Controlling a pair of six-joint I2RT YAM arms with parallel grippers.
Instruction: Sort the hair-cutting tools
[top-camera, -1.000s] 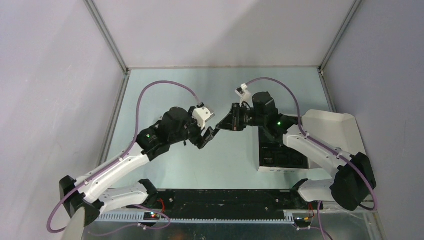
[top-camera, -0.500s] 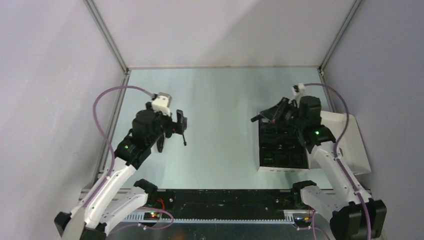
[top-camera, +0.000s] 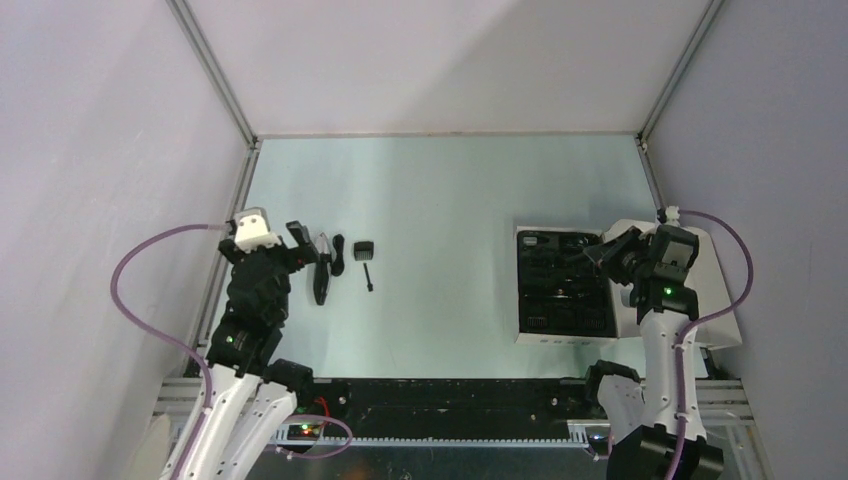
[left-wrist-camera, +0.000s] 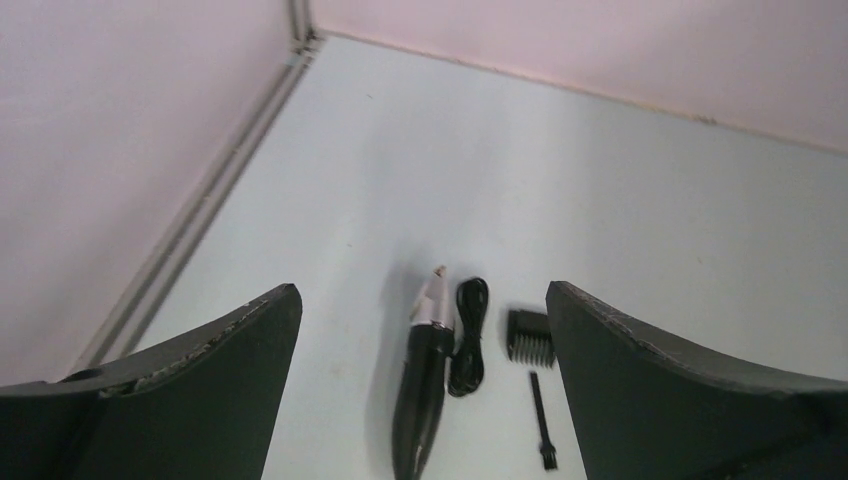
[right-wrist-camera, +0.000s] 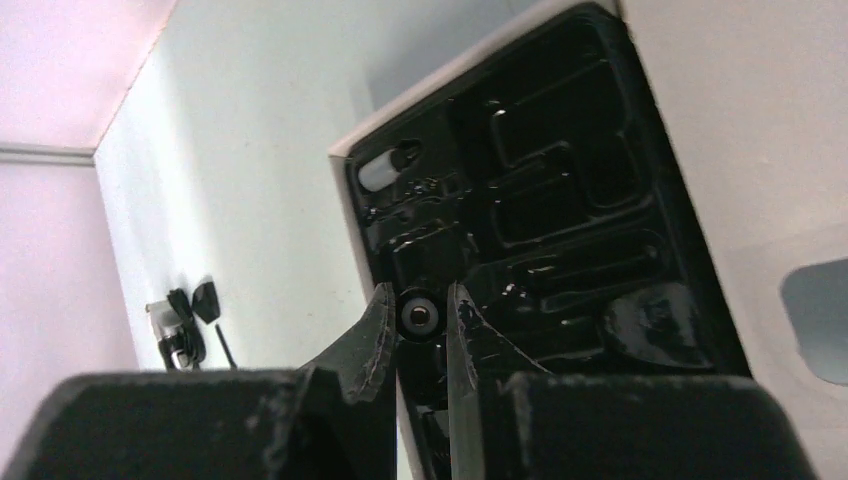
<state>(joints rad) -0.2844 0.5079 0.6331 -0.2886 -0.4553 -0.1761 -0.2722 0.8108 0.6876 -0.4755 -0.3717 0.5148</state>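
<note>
Top external: white box (top-camera: 548, 338) sits beneath right hand (top-camera: 600, 254).

Readable text: we find none in any view.
Clipper body (left-wrist-camera: 425, 385): we make out no lettering or brand on its black casing.
Comb attachment (left-wrist-camera: 530, 336): we can tell no size number on it; it is too small.
Brush (left-wrist-camera: 541, 425): we see no marking.
Black insert (right-wrist-camera: 540, 225): glossy moulded hollows, and we read no characters there.
White lid (right-wrist-camera: 700, 130): a grey-blue printed patch (right-wrist-camera: 815, 320) at the edge of the right wrist view, too blurred for us to read.
Box front edge (top-camera: 553, 339): tiny dark marks, too small for us to read.
</note>
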